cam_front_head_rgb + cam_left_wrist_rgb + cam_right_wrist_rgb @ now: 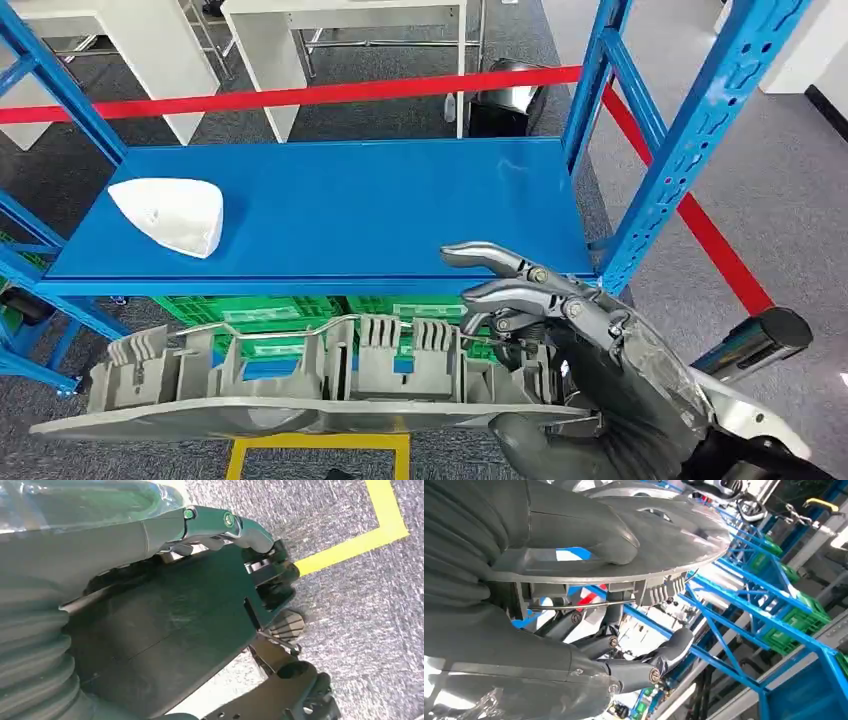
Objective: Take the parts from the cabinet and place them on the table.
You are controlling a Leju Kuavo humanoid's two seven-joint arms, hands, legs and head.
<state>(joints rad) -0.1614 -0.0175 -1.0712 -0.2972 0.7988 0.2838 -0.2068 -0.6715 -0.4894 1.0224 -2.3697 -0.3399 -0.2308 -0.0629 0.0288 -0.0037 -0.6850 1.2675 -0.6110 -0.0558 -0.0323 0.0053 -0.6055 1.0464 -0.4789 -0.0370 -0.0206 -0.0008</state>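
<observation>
Long grey ribbed plastic part (300, 385) held level, in front of and below the blue shelf (330, 215), off the shelf board altogether. Clamped at its right end by the right hand (545, 330): fingers (500, 262) curled over the part's ribbed upper side and thin metal rod, thumb pressed against the smooth face underneath. Same grip seen in the right wrist view, right hand (589, 630) with thumb (594, 535) flat on the part's (664, 545) smooth curved face and darker fingers hooked around the rod on the ribbed side.

White triangular part (172, 215) lying on the shelf board near its left end, well apart from the grey part and the right hand.

Green crates (270, 312) on the level beneath the shelf board. Red tape (300, 96) stretched behind the shelf. Yellow floor marking (320, 442) on the grey carpet, below the grey part.

Left hand (220, 530) seen in the left wrist view hanging above carpet and a yellow line (350, 545), fingers extended together against dark robot body parts; nothing seen in it, but apart or closed cannot tell.
</observation>
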